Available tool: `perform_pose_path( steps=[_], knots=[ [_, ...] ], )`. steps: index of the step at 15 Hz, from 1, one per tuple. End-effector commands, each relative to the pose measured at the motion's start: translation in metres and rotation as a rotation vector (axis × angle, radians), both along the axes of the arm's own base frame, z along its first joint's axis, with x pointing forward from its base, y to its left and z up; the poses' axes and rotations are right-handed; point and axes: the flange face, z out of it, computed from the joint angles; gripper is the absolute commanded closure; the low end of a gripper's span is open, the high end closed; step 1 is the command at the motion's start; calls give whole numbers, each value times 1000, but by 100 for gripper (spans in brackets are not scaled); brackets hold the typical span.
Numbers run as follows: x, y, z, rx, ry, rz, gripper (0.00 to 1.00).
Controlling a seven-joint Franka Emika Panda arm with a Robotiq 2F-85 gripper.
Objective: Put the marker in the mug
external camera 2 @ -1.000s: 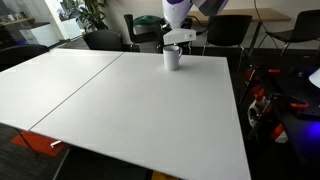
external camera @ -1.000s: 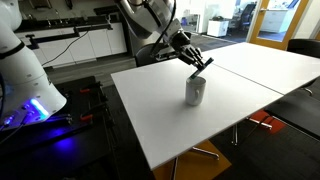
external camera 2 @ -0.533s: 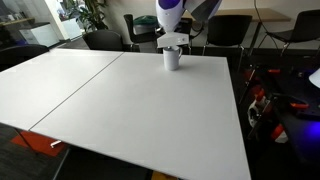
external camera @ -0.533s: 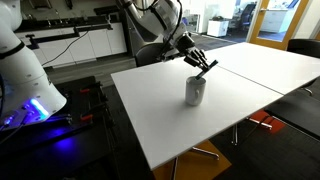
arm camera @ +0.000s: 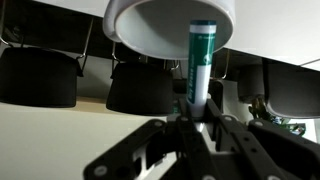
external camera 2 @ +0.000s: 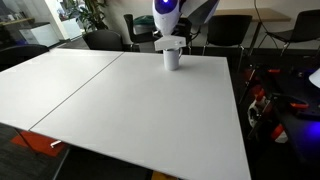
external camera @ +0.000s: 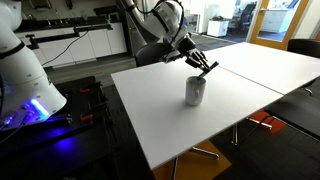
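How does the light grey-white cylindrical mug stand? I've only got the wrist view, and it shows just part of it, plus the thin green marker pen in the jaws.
Observer: The mug stands upright on the flat white table, whole in both exterior views.
Operator: Is the marker inside it yet?
Observer: Can't tell, but in both exterior views the jaws hang close above the mug's mouth.
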Motion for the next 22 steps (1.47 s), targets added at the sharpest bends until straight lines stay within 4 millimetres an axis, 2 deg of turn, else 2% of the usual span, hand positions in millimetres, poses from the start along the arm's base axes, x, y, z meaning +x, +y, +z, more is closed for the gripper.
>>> perform_pose_path(
  steps=[1, 3, 4, 5, 6, 7, 10, 13, 14, 18, 22],
  knots=[
    [-5, 4, 3, 9, -33, 2, 95],
    [-9, 5, 4, 12, -40, -3, 95],
    [-11, 6, 4, 18, -44, -9, 91],
    [-13, 6, 5, 21, -44, -11, 55],
    [-15, 7, 6, 22, -58, -15, 54],
    [-17, 8, 8, 24, -65, -18, 49],
    [-23, 10, 19, 29, -98, -26, 26],
    [-35, 18, 46, 35, -152, -20, 4],
    [-39, 20, 56, 42, -166, -18, 0],
    [-58, 35, 105, 68, -225, 0, 0],
    [-67, 46, 139, 98, -273, 33, 0]
  ],
)
